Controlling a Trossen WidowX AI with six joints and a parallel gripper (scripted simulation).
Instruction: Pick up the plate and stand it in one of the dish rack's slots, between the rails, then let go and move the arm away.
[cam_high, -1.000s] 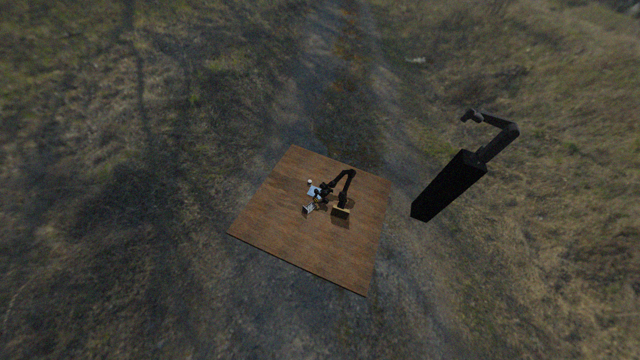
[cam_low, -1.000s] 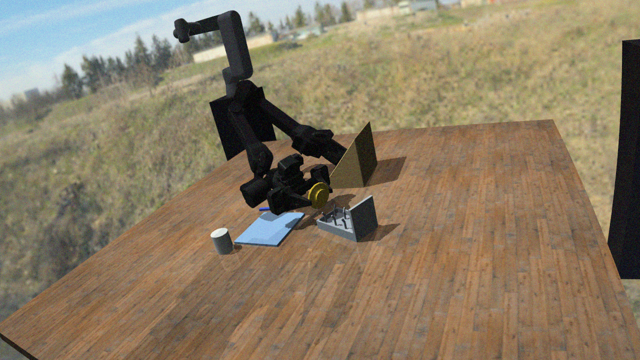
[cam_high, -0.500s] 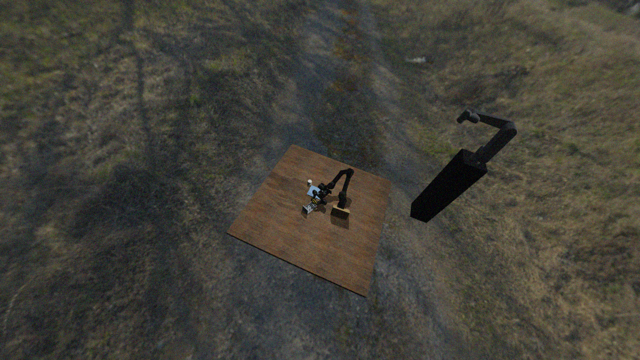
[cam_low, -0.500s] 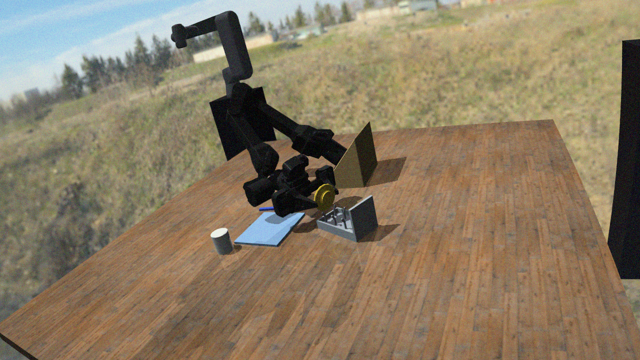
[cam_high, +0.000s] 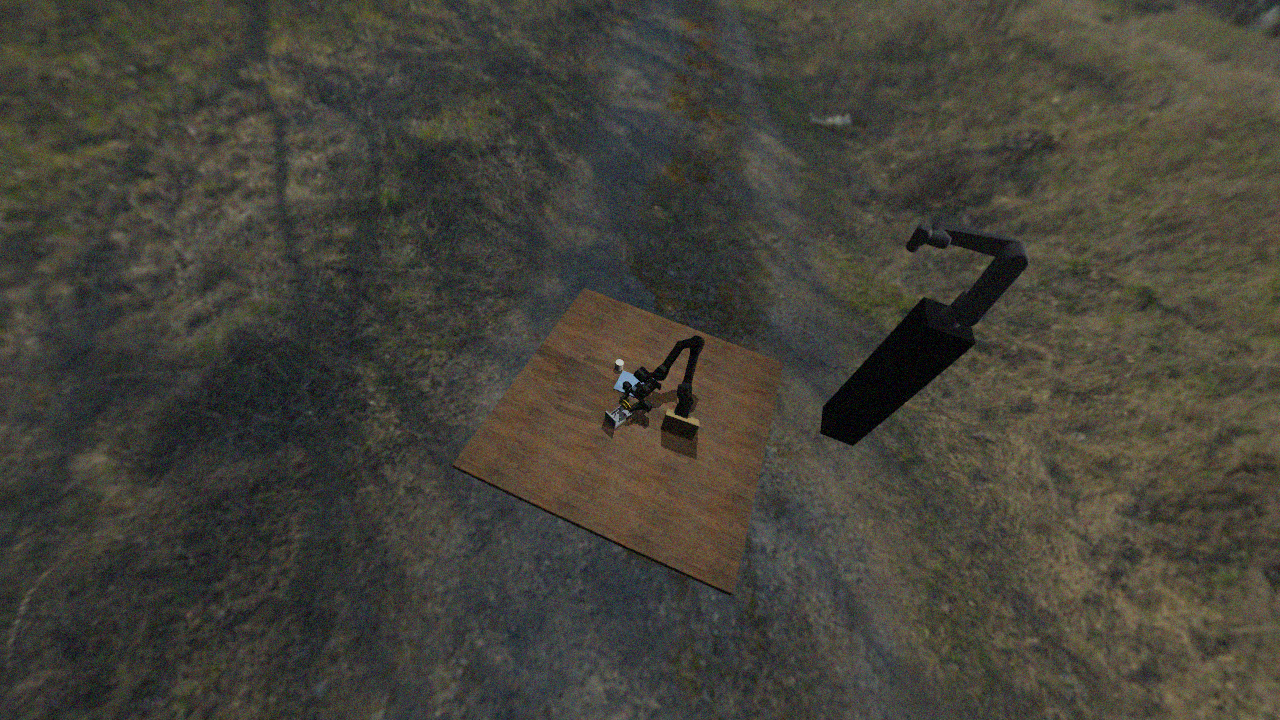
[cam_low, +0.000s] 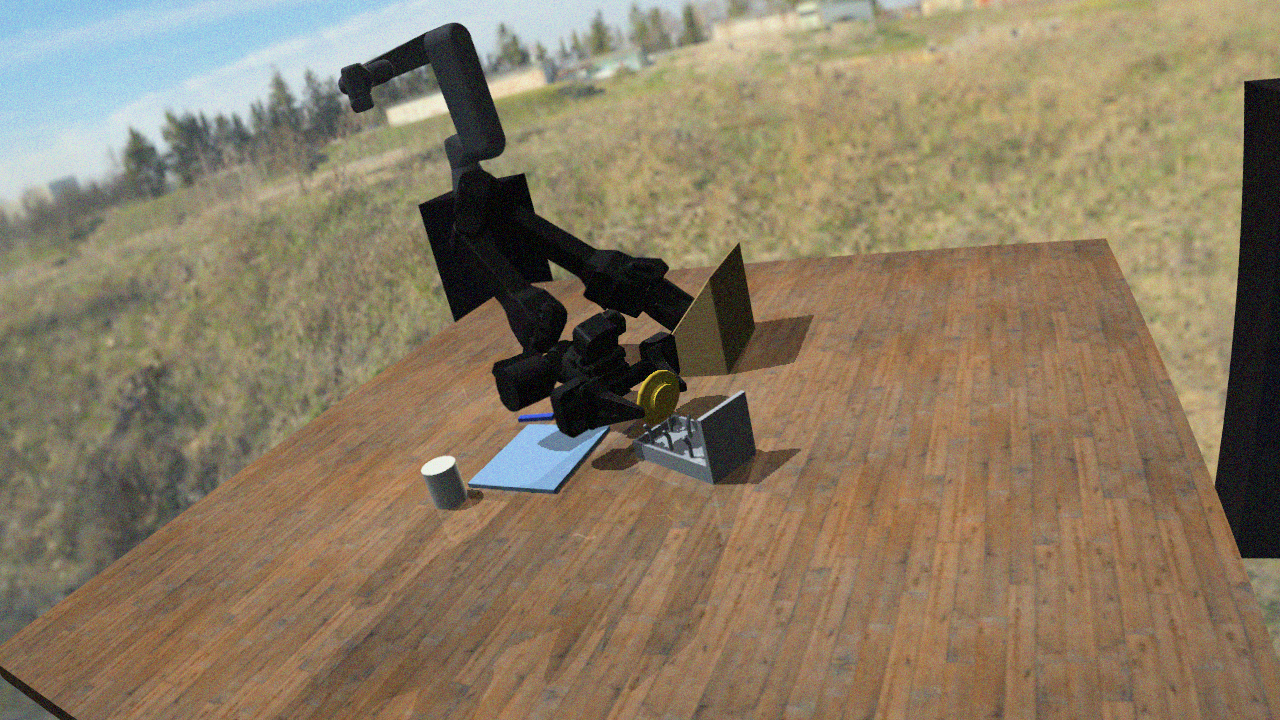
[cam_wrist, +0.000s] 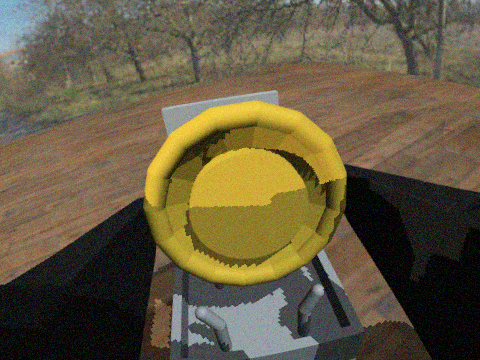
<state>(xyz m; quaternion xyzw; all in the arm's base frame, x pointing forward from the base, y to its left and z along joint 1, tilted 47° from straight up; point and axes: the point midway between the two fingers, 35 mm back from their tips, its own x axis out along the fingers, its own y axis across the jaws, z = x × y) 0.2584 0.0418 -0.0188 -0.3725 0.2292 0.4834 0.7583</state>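
Observation:
My gripper (cam_low: 651, 400) (cam_wrist: 244, 192) (cam_high: 636, 401) is shut on the yellow plate (cam_low: 659, 394) (cam_wrist: 246, 190) and holds it upright on its edge. The plate hangs just above the grey dish rack (cam_low: 726, 436) (cam_wrist: 267, 334) (cam_high: 615, 417), over the end nearest the arm. In the wrist view the plate's hollow face points at the camera and hides the middle of the rack. The rack's rails and two grey pegs show below the plate, and the rack's tall back wall (cam_wrist: 200, 115) rises behind it. I cannot tell whether the plate's lower rim touches the rails.
A light blue mat (cam_low: 528, 461) (cam_high: 623, 380), a small blue pen (cam_low: 535, 416) and a grey cup (cam_low: 443, 481) (cam_high: 618, 364) lie left of the rack. A tan wedge (cam_low: 716, 322) (cam_high: 680, 422) stands behind it. A tall black block (cam_low: 1253, 313) (cam_high: 895, 371) stands beyond the wooden table's (cam_low: 895, 537) right edge.

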